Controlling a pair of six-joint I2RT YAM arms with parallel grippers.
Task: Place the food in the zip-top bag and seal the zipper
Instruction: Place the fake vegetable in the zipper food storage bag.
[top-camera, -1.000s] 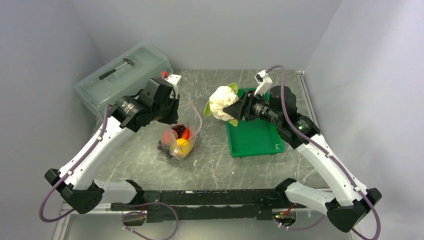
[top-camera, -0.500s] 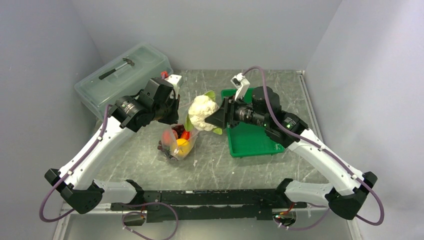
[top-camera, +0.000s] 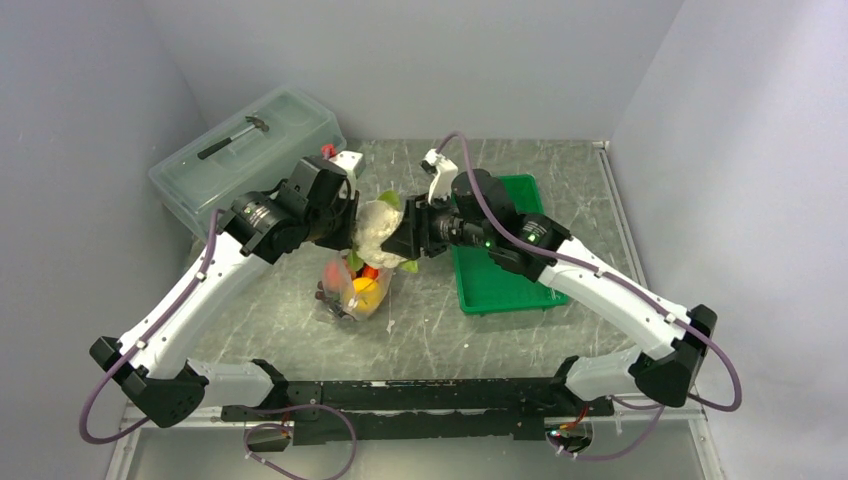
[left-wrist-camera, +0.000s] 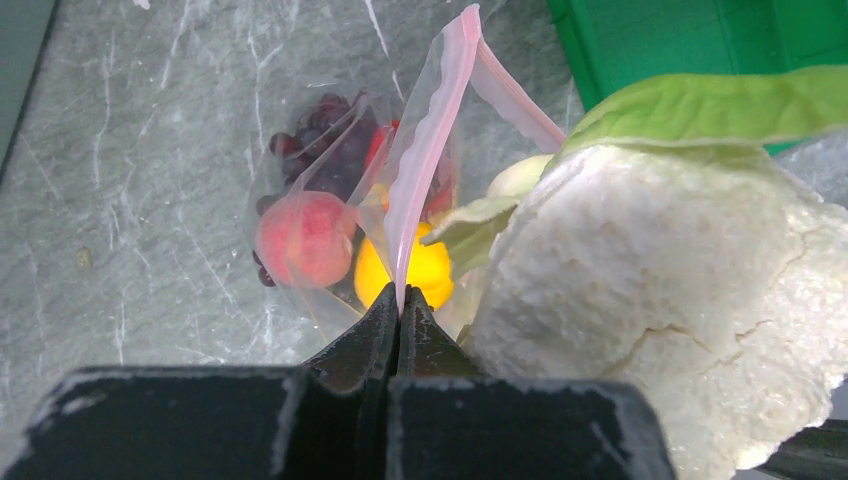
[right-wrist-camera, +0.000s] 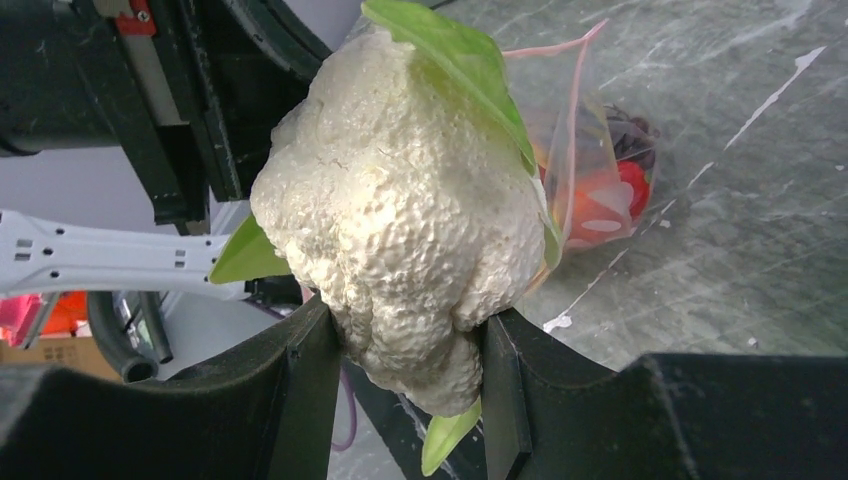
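Hovering at centre of the top view, the cauliflower is clamped in the right gripper, just above the zip-top bag. The left gripper is touching-close on its left.

Left wrist: jaws pinched shut on the zipper, lifting one lip. The cauliflower fills the right of frame, with the bag mouth to its left and higher.

Right wrist: jaws grip the cauliflower crown, base facing away from the gripper, with the bag at upper right. The right arm is likely the one to move.
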